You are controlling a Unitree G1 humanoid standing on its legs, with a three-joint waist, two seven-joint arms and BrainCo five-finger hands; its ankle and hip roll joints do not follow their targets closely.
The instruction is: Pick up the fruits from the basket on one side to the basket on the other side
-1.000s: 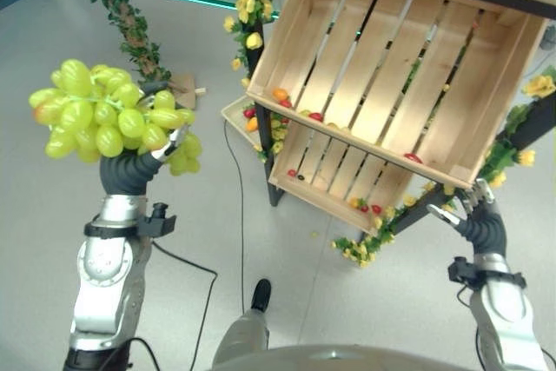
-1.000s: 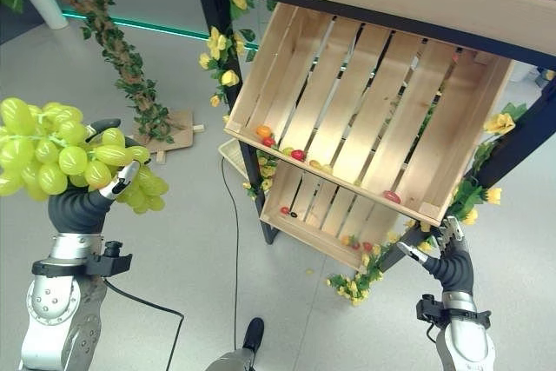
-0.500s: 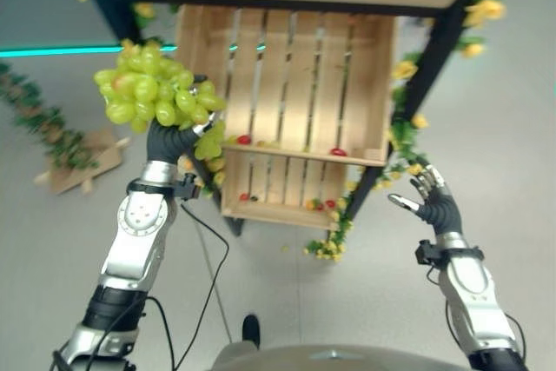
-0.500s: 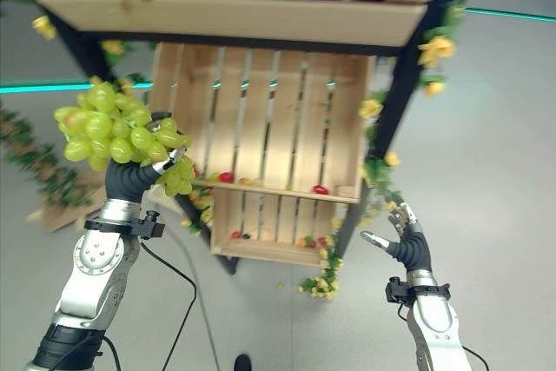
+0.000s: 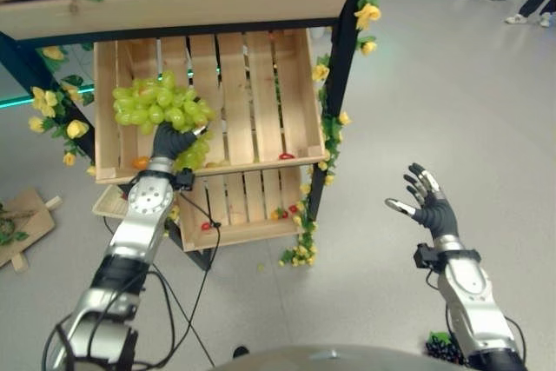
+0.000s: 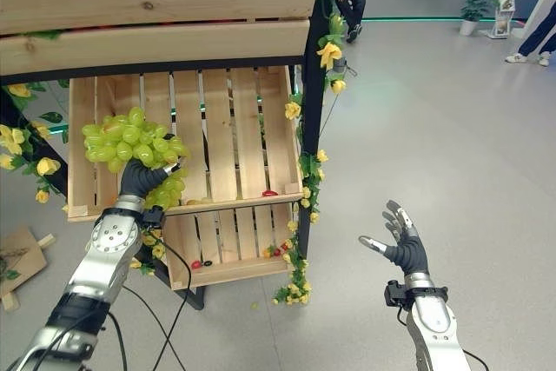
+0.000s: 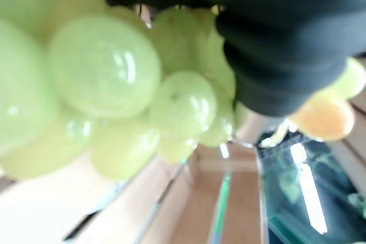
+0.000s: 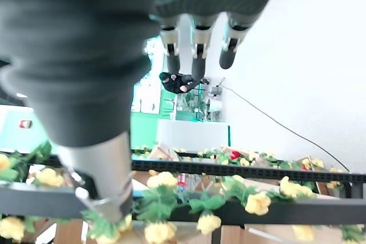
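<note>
L hand clamped on green grape bunch, held up in front of middle crate w/ it; R hand spread, idle off to crate's right. Transfer step; next: drop into crate

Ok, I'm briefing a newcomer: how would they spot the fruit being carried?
Find the wooden crate shelf trimmed with yellow flowers. At its middle crate, the left hand holds a green grape bunch, far bigger than the small red and orange fruits along the crate's lip.
</note>
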